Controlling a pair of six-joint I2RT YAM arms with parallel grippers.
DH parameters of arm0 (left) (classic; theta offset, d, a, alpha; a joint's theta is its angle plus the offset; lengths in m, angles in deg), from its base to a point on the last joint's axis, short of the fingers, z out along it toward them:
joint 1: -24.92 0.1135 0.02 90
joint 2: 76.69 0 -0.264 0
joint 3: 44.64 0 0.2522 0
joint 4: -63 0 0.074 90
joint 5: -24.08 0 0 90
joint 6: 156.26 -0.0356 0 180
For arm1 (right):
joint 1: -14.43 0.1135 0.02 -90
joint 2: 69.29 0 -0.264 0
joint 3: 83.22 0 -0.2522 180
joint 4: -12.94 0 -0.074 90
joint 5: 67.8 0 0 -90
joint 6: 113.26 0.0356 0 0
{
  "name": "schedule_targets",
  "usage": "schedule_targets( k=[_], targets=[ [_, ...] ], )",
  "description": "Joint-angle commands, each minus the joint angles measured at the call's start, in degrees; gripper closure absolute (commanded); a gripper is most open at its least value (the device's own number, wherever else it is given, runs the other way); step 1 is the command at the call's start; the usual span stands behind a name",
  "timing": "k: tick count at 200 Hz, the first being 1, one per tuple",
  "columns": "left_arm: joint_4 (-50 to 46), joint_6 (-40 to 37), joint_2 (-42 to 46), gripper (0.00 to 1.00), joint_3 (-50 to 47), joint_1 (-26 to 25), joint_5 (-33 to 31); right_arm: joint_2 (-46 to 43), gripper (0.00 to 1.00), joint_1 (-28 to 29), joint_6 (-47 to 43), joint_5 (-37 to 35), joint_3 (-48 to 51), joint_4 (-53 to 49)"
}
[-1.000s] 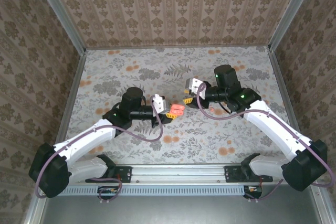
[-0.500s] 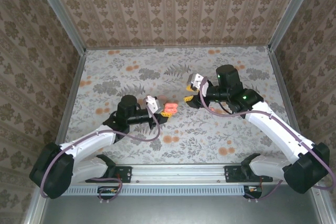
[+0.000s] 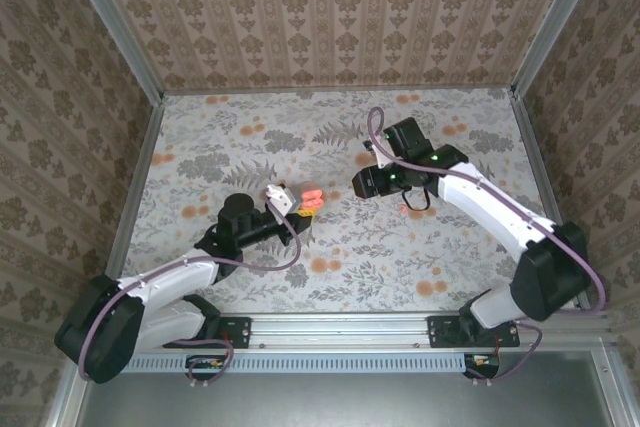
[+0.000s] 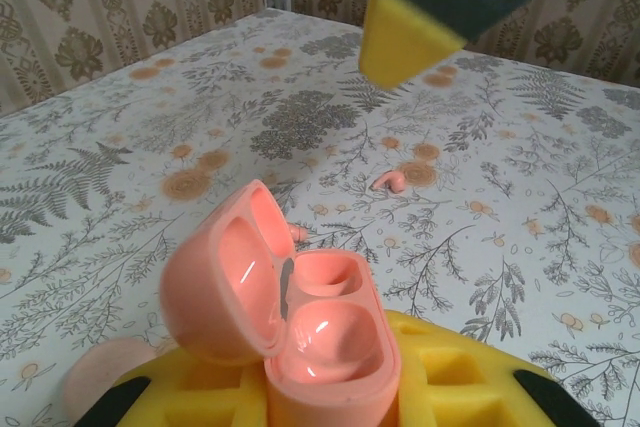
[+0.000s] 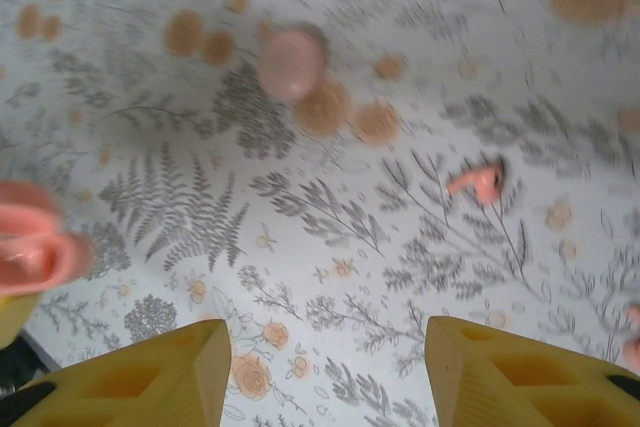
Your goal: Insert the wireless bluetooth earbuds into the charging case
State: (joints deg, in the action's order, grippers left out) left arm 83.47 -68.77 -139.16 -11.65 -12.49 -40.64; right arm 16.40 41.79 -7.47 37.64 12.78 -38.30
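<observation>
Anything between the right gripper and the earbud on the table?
Nothing visible does. The right gripper hangs open over bare tablecloth; the earbud lies alone ahead of it. The charging case sits aside in the left gripper.

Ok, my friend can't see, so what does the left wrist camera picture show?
The left hand holds an open pink charging case, lid tipped left, its pockets looking empty. Beyond it, a tiny pink earbud lies on the flowery table, and a yellow finger of the other arm hangs at the top.

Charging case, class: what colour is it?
Salmon pink; the charging case shows best in left wrist view.
</observation>
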Motion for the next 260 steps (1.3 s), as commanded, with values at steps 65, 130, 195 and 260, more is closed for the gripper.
schedule_targets(
  k=[65,130,195,260],
  targets=[
    [-0.7,-0.2,2.6,0.83,-0.5,1.0,-1.3,19.5,0.46,-1.8,22.0,-4.9,-13.6,-14.3],
    [-3.3,-1.8,1.9,0.83,0.9,1.6,-0.5,27.8,0.49,-2.8,24.1,-4.3,-17.5,-14.6],
    [-2.2,-1.6,-0.9,0.83,2.1,2.1,1.2,31.8,0.51,-3.5,24.9,-3.0,-17.5,-12.4],
    [-2.5,-1.6,-1.9,0.83,2.8,2.6,1.5,34.8,0.55,-3.9,25.3,-0.6,-18.5,-9.8]
  ],
)
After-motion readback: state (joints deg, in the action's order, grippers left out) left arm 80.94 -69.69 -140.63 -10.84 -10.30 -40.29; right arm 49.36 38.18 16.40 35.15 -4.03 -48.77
